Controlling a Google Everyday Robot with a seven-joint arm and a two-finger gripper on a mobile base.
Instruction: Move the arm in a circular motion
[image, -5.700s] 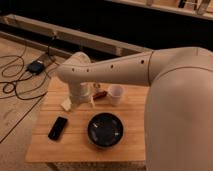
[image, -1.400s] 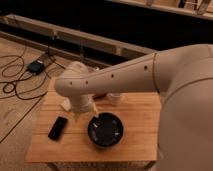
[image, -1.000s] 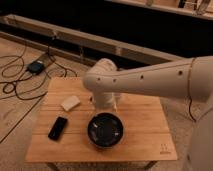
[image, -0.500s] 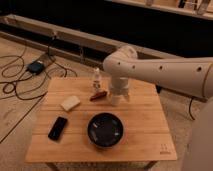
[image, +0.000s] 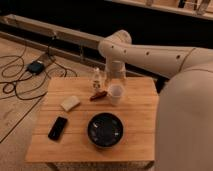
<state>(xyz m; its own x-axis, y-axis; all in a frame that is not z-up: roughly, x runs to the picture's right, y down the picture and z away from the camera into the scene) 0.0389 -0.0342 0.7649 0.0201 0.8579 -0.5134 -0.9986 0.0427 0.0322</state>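
While hanging over the wooden table's far side, kept aloft | arm: reaching in from right, bent downward | gripper: just above white cup, clenched or released cannot tell | likely held clear of bottle and bowl for circling.

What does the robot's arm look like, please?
The arm is cream-white: thick, smooth, rounded tubes with a row of small dark holes, no cables showing. It narrows to a pale wrist and claw, just above the white cup.
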